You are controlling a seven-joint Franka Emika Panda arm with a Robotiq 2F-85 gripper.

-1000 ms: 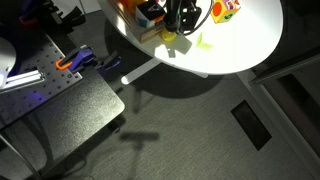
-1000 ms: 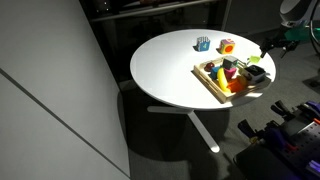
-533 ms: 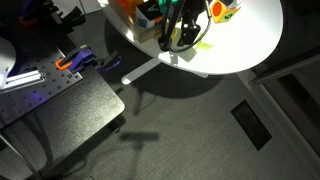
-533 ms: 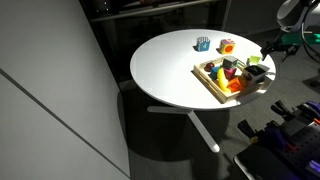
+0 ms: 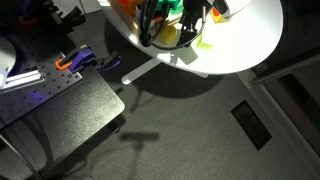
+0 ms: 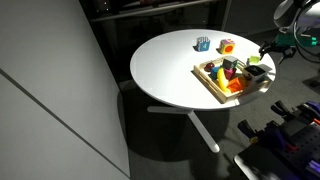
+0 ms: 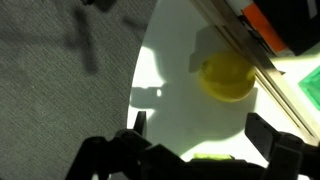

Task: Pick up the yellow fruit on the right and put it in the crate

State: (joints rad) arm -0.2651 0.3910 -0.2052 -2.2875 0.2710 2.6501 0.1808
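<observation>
Grey speckled carpet (image 7: 60,90) under a round, smooth white table (image 6: 165,70). In wrist view the table rim curves past at 9 o'clock. Your gripper (image 7: 200,128) is wide open and holds nothing, jaws spread over bare tabletop. The yellow fruit (image 7: 226,77), roundish and matte, lies on the table at 1 o'clock from the jaws, just beside the slatted pale-wood wall of the crate (image 7: 250,52); I can't tell if they touch. Clear tabletop runs toward 9 o'clock, up to the rim.

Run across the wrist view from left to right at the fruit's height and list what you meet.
Grey carpet → white table → yellow fruit → crate.
</observation>
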